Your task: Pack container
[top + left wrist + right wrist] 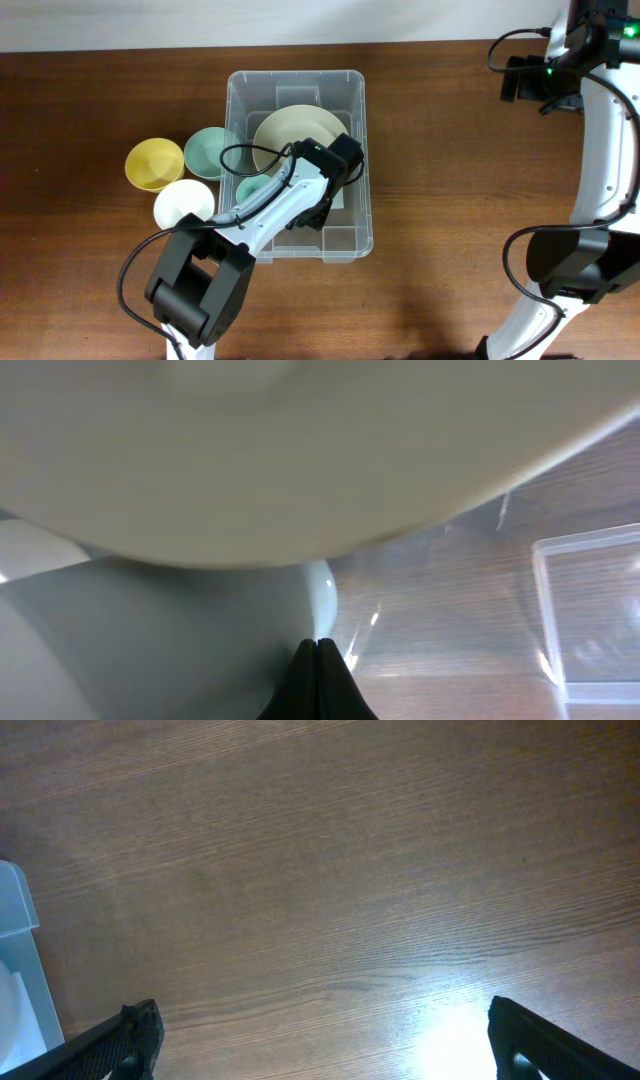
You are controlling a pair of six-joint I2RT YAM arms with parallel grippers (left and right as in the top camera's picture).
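Note:
The clear container (352, 90) stands mid-table. Inside it lie a large cream bowl (290, 132) and a small teal bowl (250, 187). My left gripper (313, 212) reaches down into the container beside both bowls. In the left wrist view its black fingertips (318, 652) are pressed together with the teal bowl's rim between them. They sit at the edge of the teal bowl (180, 640), under the cream bowl (300, 450). My right gripper (320, 1030) is open and empty over bare wood at the far right. The container's corner (15, 950) shows at its left.
Three bowls stand on the table left of the container: a yellow one (152, 163), a teal one (208, 152) and a white one (183, 203). The right arm (600, 150) stands along the table's right side.

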